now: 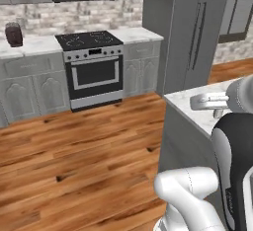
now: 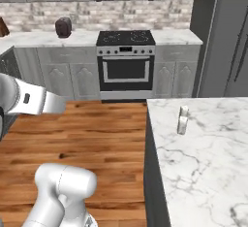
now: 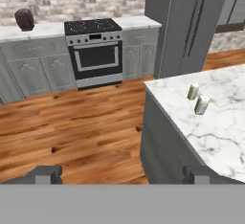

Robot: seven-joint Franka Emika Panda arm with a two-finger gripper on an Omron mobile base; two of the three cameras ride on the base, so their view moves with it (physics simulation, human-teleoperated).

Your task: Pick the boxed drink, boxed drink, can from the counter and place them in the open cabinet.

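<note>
Starting at the left of the hand view, a dark rounded appliance (image 3: pixel 24 19) is sitting on the pale back counter (image 3: pixel 43 30), and a steel oven with a black cooktop (image 3: pixel 94 50) is standing beside it against the tiled wall. Warm wooden floorboards (image 3: pixel 72 122) are stretching across the middle. Low in this view, the gripper (image 3: pixel 122 174) is hanging open, its two dark fingertips (image 3: pixel 44 174) spread wide with nothing between them, well apart from anything it must collect.

Moving right, the large white marble counter with grey veins (image 3: pixel 220 122) is jutting in, and two small upright cream-white boxed drinks (image 3: pixel 197 98) are standing just beside each other near its far-left corner. In the right base view they are overlapping into a single pale shape (image 2: pixel 182 120).

The likely trouble: the cartons are standing so close together that fingers closing on one could knock over or push the other, perhaps off the nearby edge.

Farther right, tall grey panels with long handles (image 3: pixel 191 27) are rising; I cannot tell whether these belong to the open cabinet. In the left base view, the arm's white body is covering much of the marble slab.
</note>
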